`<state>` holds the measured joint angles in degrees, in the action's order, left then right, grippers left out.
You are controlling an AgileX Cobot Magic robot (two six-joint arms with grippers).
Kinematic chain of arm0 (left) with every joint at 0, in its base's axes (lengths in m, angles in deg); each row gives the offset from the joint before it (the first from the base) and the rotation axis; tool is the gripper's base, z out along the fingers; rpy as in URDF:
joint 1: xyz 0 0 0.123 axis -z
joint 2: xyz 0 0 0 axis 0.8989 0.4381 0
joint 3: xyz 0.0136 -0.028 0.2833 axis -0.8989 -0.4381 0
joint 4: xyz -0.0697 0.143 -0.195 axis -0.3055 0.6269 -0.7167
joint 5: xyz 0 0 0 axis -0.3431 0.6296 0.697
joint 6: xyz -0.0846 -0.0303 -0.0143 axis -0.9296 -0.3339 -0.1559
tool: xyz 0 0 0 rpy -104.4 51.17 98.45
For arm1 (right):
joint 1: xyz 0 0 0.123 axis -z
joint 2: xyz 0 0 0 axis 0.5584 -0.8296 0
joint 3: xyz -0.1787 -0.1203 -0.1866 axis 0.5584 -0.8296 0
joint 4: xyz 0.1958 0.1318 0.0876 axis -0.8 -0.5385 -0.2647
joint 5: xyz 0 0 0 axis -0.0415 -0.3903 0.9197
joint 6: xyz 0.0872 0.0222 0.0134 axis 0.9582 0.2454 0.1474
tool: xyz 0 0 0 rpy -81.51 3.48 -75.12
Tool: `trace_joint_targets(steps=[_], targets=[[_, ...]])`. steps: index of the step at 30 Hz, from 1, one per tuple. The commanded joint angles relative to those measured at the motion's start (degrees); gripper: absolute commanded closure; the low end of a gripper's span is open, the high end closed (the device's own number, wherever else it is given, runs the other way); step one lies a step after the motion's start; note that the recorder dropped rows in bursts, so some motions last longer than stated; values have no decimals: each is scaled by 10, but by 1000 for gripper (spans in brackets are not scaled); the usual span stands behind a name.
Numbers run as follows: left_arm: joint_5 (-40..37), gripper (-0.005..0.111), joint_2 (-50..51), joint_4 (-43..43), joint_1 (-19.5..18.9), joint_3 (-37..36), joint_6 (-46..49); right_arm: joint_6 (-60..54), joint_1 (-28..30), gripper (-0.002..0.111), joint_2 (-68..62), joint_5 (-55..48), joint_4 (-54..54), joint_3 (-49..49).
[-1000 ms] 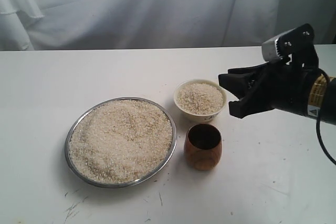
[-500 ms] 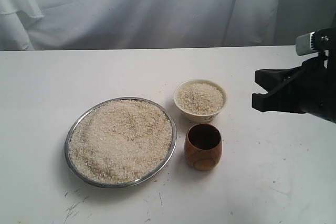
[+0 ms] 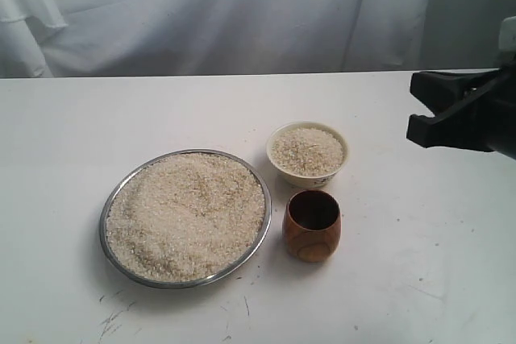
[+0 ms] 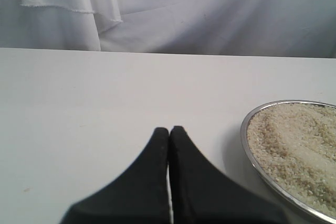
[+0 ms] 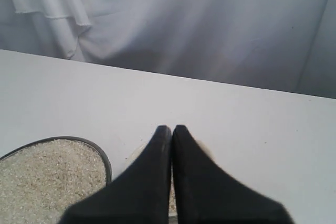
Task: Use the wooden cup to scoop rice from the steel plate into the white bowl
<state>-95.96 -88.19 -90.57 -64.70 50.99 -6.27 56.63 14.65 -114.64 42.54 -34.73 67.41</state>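
Over the last second the right claw [image 5: 171, 128] has gone from slightly open beside the small cream-white ceramic bowl [image 3: 310, 178] to pulled back at the right edge of the exterior view. Its fingers are now pressed together on nothing. The left claw [image 4: 169, 128] is likewise pressed together and empty, well above the white surface [image 3: 403, 279] to the left of the wide shiny steel plate [image 3: 103, 227].

The small reddish-brown wooden cup [image 3: 312, 235] stands upright on the surface, free of both claws. It sits just in front of the bowl and just beside the plate's rim. The pale uncooked rice [image 3: 185, 215] still heaps the plate, and more of it fills the bowl nearly to the brim.

We read the retreat from a set-down cup and a well-filled bowl as the close of a scooping round, perhaps of the whole task.

Much is hard to make out:
- The right arm is cut off by the frame, and there its claw shows as two dark prongs; only its wrist view shows the tips meeting.
- The left arm is absent from the exterior view.
- Neither wrist view shows the cup.
- The right wrist view has part of the plate and a blurred pale shape behind the fingers, which may be the bowl.
- The cup's inside is too dark for us to tell whether grains remain.
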Motion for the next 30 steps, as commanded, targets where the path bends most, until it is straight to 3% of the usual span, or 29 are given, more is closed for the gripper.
trace_joint_targets(steps=[1, 18, 25, 30], targets=[[4, 107, -3, 0, 1, -3, -2, -5, -1, 108, 4, 0, -18, -4], [4, 107, -3, 0, 1, -3, -2, -8, -1, 108, 39, -12, -64, -4], [4, 107, -3, 0, 1, -3, -2, -7, -1, 108, 121, -172, -73, -5], [4, 107, -3, 0, 1, -3, -2, -7, 21, 108, 194, -199, -73, -28]])
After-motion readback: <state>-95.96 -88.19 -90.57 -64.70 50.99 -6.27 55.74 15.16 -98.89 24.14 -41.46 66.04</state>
